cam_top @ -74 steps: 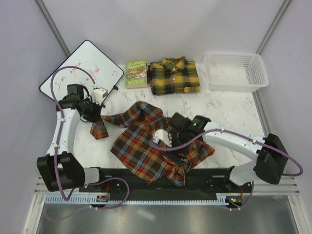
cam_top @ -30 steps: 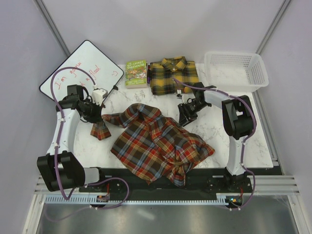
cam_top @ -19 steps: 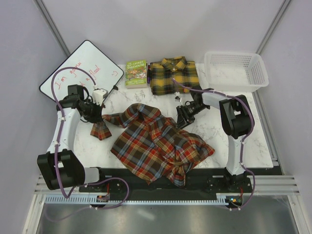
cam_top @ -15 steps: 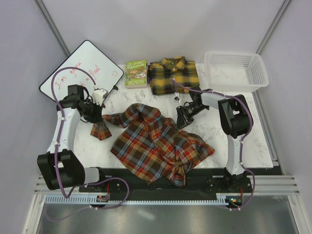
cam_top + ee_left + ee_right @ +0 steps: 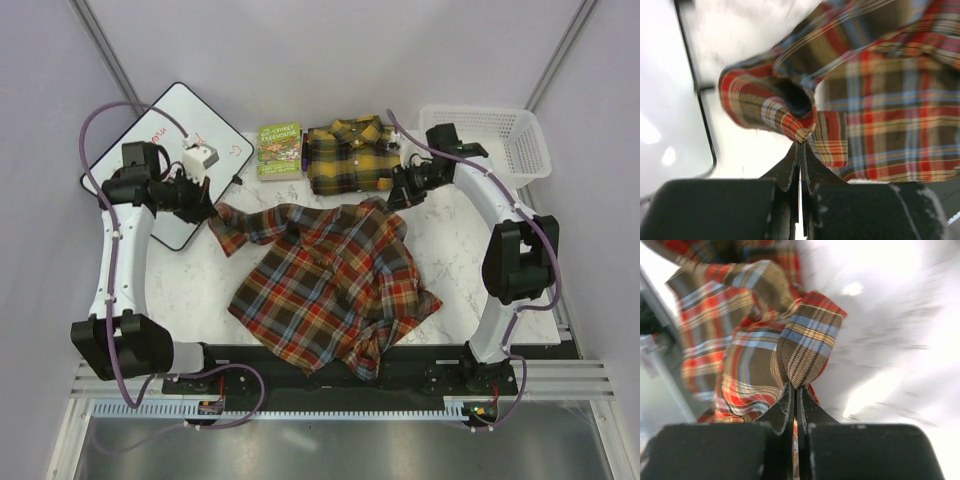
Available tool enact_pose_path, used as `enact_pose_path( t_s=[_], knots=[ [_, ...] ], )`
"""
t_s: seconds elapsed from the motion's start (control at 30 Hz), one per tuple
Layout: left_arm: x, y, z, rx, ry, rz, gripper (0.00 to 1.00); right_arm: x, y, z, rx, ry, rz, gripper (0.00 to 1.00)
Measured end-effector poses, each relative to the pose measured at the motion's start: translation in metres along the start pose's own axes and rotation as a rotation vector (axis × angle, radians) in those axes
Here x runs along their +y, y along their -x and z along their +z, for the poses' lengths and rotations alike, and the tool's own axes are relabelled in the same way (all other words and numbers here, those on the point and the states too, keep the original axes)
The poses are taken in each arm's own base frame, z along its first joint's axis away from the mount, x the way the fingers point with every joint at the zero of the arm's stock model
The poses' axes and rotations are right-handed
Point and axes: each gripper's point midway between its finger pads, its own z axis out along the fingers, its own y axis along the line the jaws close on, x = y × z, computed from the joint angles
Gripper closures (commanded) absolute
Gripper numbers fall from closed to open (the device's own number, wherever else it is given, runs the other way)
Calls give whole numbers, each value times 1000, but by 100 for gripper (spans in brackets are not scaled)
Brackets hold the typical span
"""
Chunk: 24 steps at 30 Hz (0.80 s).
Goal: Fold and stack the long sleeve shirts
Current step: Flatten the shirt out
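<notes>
The red-brown plaid long sleeve shirt (image 5: 330,285) lies stretched across the middle of the table, its upper edge pulled taut between both grippers. My left gripper (image 5: 209,209) is shut on the shirt's left sleeve end (image 5: 790,112), with the cloth bunched at the fingertips (image 5: 801,144). My right gripper (image 5: 394,202) is shut on a fold of the shirt's upper right edge (image 5: 807,347), pinched at its tips (image 5: 794,388). The yellow and black shirt (image 5: 355,156) lies folded at the back of the table, just behind the right gripper.
A green book (image 5: 279,150) lies left of the yellow shirt. A whiteboard (image 5: 165,135) with red writing sits at the back left under the left arm. A white plastic basket (image 5: 500,150) stands at the back right. The shirt's lower hem hangs over the dark front rail (image 5: 440,358).
The right gripper closed on the shirt's upper right edge and pulled it back and right. The left gripper drew the sleeve back. The shirt now lies spread wider.
</notes>
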Motion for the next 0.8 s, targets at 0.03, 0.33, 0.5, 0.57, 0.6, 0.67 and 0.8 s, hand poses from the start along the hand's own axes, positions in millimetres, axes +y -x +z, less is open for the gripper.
enact_pose_path(
  t_s=[0.03,0.33,0.5,0.57,0.6,0.67,0.8],
  knots=[
    [-7,17,-8,-38,-26,20,98,-4,10,-11,-26,-38,-33,100],
    [-241,115,-60,-290,-628,547,98,-59,19,-62,-33,-287,-101,100],
    [-360,59,-84,-211,-958,767,73,-93,7,-83,-26,-355,-47,100],
    [-385,22,-82,-125,-1035,818,50,-102,4,-91,-31,-377,-39,100],
    [-389,7,-79,-76,-1056,818,42,-105,3,-94,-32,-385,-38,100],
    [-378,-5,-62,-12,-1027,765,36,-110,-1,-98,-27,-399,-37,100],
    [-267,10,11,30,-716,436,35,-116,-14,-95,9,-406,-40,100]
  ],
)
